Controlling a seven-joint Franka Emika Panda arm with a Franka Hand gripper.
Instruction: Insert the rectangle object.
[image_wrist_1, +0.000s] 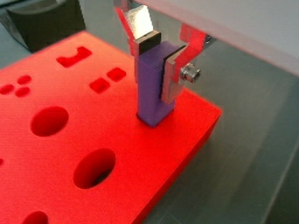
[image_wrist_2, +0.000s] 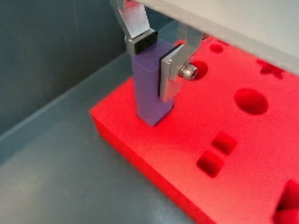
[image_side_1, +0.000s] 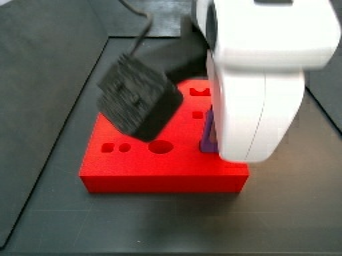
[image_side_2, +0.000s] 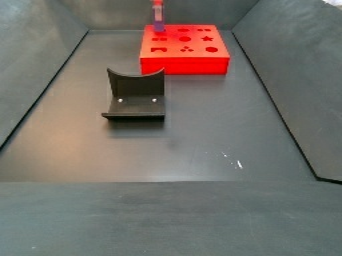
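The blue-purple rectangle object (image_wrist_1: 156, 94) stands upright between the fingers of my gripper (image_wrist_1: 160, 58). It also shows in the other wrist view (image_wrist_2: 149, 98), where the gripper (image_wrist_2: 156, 56) is shut on its upper part. Its lower end meets the top of the red block (image_wrist_1: 70, 114) near a corner, also seen in a wrist view (image_wrist_2: 228, 171). I cannot tell whether the end sits in a hole. In a side view the bar (image_side_1: 209, 132) shows partly behind the white arm (image_side_1: 261, 70). In a side view the gripper (image_side_2: 158, 12) is above the block's far left corner.
The red block (image_side_2: 187, 55) has several shaped holes and lies at the far end of the dark floor. The dark grey curved holder (image_side_2: 134, 95) stands nearer, left of the middle. Sloped dark walls (image_side_2: 40, 90) enclose the floor.
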